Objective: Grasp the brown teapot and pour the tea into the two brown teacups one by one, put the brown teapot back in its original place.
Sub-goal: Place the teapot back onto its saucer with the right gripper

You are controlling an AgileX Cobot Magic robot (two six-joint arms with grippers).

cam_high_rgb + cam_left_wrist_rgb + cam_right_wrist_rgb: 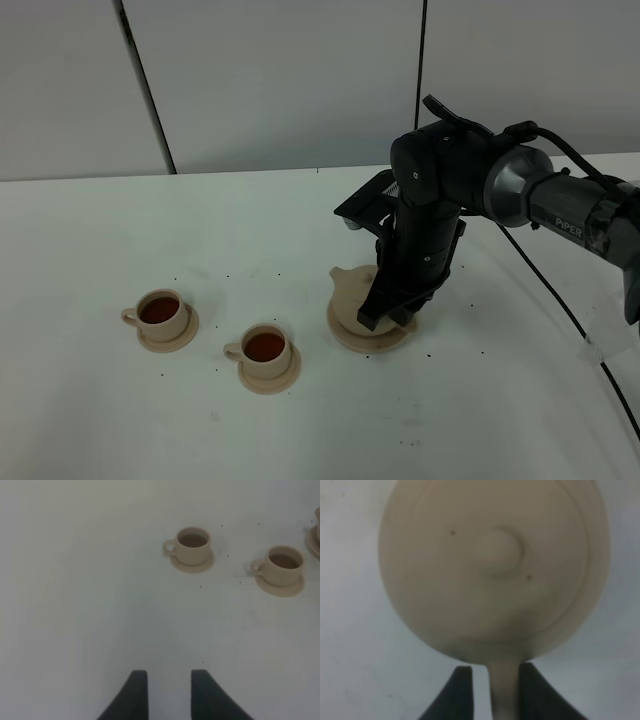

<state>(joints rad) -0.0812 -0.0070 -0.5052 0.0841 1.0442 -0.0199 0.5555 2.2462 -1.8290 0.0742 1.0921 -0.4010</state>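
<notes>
The white table carries everything. The right gripper stands over the brown teapot, its fingers spread on either side of the loop handle, slim gaps showing. The teapot rests on its wide saucer. The two brown teacups sit at nine o'clock from it, both filled. The left gripper hangs spread, holding nothing.

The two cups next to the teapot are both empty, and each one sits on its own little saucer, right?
Not quite. The cups are not empty: the exterior high view shows dark reddish tea in both. The rest holds: each sits on its own little saucer, beside the teapot.
</notes>
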